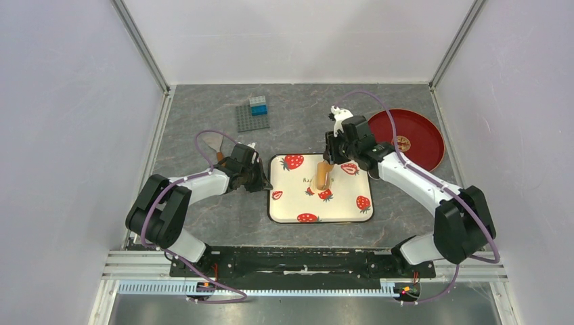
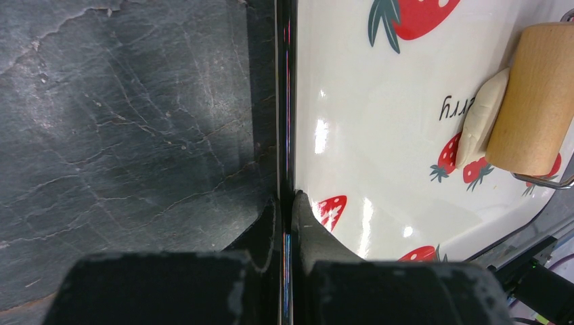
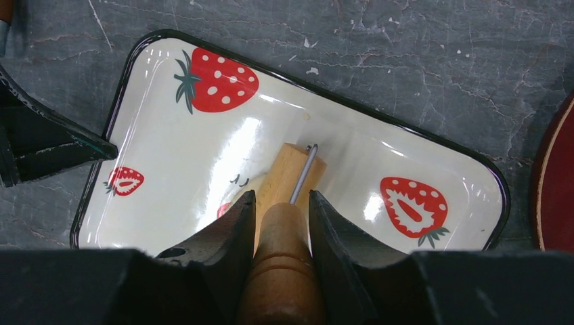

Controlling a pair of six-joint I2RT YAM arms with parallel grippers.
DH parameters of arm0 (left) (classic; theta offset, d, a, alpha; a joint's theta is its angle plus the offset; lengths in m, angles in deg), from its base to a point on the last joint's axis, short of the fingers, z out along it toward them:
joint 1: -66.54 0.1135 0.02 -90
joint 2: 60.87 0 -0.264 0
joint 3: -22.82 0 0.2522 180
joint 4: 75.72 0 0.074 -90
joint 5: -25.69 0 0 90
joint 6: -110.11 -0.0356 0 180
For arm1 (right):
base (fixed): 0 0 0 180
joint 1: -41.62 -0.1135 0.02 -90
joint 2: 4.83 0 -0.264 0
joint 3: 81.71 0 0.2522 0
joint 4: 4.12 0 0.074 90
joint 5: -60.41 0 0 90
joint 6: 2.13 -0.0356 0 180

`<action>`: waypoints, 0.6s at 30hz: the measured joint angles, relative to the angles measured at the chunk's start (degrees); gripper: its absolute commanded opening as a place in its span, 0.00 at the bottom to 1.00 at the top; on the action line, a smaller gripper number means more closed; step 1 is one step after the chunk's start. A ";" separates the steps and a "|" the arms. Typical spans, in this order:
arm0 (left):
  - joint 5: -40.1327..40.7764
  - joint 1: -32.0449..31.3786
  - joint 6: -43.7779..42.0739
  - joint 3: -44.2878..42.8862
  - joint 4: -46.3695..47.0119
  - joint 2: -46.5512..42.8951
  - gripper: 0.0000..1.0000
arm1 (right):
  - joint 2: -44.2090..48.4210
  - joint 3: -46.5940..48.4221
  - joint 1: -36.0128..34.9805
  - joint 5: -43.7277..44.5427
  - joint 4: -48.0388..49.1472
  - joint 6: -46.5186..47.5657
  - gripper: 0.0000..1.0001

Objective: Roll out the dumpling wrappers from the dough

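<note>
Dough: one pale lump (image 2: 479, 118) lies on the tray near its middle. It is pressed under the roller's barrel and overlaps a small strawberry print.
Roller: one, tan wood (image 1: 323, 176). The barrel lies on the dough and the handle points toward 12 o'clock.
Right gripper: (image 3: 281, 203) fingers clamped on the roller's handle.
Left gripper: (image 2: 288, 203) fingers pinched on the tray's dark rim at its 9 o'clock edge.
Tray: one, cream and rectangular (image 1: 342, 203), at the table's centre. At least six strawberry prints show from above.
Red plate: one (image 1: 423, 132), at 2 o'clock from the tray. One small gold emblem is printed at its centre.
Baseplate: one, grey and studded (image 1: 250, 120), at 11 o'clock from the tray. One small stack of blocks (image 1: 258, 105), blue and grey, stands on its far corner.
Hand tool: one, with a metal blade and a brown handle (image 1: 215, 143), at 10 o'clock, just behind the left arm.
Surface: dark grey table (image 1: 298, 112) with a stone pattern.
Room: plain pale walls (image 1: 298, 37) on three sides.
</note>
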 measured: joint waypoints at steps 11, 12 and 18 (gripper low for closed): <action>0.00 0.00 0.00 0.00 -0.02 0.00 0.02 | 1.49 -4.68 0.00 1.20 6.97 -2.27 0.00; 0.00 0.00 0.00 0.00 -0.02 0.00 0.02 | 1.70 -5.22 -0.02 1.25 7.74 -2.51 0.00; 0.00 0.00 0.00 0.00 -0.02 0.00 0.02 | 3.45 -8.63 0.00 1.51 12.17 -4.20 0.00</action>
